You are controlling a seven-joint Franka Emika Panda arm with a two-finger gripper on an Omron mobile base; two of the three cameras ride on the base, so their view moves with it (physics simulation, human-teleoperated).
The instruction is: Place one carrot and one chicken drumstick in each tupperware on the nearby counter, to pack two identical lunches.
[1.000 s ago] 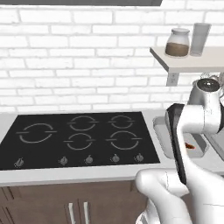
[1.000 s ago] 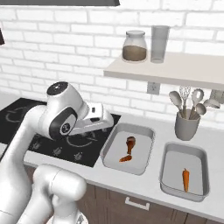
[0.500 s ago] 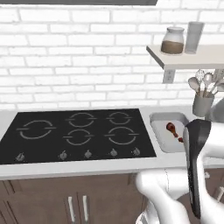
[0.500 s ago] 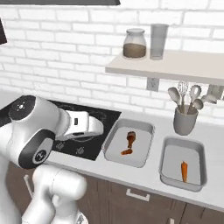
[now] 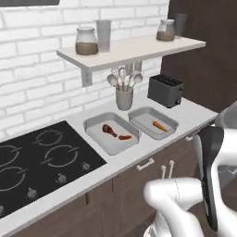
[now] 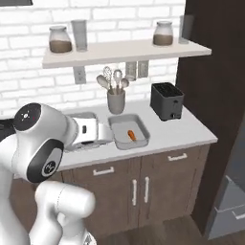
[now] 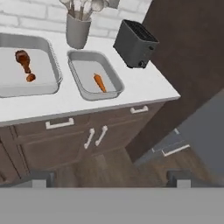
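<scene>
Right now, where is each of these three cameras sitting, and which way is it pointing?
Left base view: behind the arm's left, looking down over the stovetop, two tupperware trays and toaster; white arm lower right.
Right base view: behind the arm's right, facing counter and shelf; arm lower left.
Hand view: on the hand, looking down along the open gripper at counter edge and cabinets.
All share the carrot tray.

Arm hides left tupperware (image 6: 84,116); stovetop (image 5: 28,162) cut off.
</scene>
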